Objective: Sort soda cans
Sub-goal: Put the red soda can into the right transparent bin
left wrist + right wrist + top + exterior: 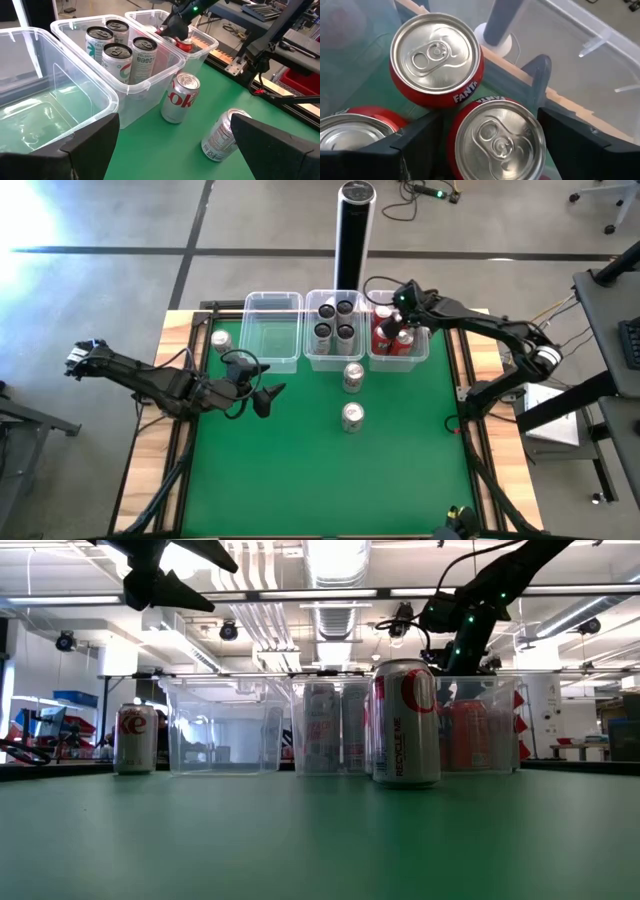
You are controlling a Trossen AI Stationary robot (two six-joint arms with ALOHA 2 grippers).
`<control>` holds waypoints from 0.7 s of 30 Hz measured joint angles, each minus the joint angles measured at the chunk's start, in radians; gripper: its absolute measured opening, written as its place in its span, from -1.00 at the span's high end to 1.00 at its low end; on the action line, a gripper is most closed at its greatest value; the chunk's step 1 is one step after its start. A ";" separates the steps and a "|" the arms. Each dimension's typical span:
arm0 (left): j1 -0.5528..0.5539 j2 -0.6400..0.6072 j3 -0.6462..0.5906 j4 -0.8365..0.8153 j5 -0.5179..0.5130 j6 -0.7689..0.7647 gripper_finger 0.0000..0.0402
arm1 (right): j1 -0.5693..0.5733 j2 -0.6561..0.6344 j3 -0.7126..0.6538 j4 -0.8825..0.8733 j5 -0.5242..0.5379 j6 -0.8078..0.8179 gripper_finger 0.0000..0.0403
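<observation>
**Red bin nearly full, three silver cans loose**

Green felt covers the surface [300, 480], with three clear bins in a row at upper centre of the high view. The left bin [272, 330] looks empty, the middle bin [334, 358] holds four pale cans [334, 320] with black lids, and the right bin [420, 350] holds the red cans [436, 60]. Two silver cans stand in the open: one [353, 377] just in front of the middle bin, another [352, 417] nearer frame centre. A third silver can [221, 340] stands left of the empty bin.

These cans are stiff, smooth cylinders; the sides look slippery, and thin walls would dent under a hard squeeze. Whether they are full or empty cannot be told. Best hold, I judge, is across the body at mid-height, fingers on opposite sides.

The right claw [490, 145] hangs inside the red bin, fingers spread wide astride a red can's top [495, 140], not closed on it. The left claw [175, 145] hovers at centre left, wide open and holding nothing, facing the loose silver cans.
</observation>
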 joint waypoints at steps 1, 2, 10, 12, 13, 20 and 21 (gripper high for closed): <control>0.000 -0.001 0.000 0.000 0.005 -0.001 -0.83 | 0.000 -0.005 0.000 -0.004 0.000 0.000 -0.57; 0.000 -0.002 0.000 0.000 0.014 -0.002 -0.83 | 0.000 -0.010 0.003 -0.012 0.000 0.000 -0.58; 0.000 -0.004 0.000 0.000 0.030 -0.006 -0.83 | 0.001 -0.064 0.086 -0.132 0.000 -0.048 -0.69; 0.000 -0.004 0.000 0.001 0.030 -0.006 -0.83 | 0.001 -0.080 0.118 -0.175 0.001 -0.071 -0.72; 0.000 -0.004 0.000 0.001 0.030 -0.006 -0.83 | 0.001 -0.088 0.134 -0.196 0.002 -0.081 -0.73; 0.000 -0.005 0.000 0.000 0.030 -0.006 -0.83 | 0.001 -0.154 0.219 -0.303 0.004 -0.152 -0.76; 0.000 -0.005 0.000 0.000 0.030 -0.006 -0.83 | 0.001 -0.165 0.225 -0.316 0.003 -0.163 -0.76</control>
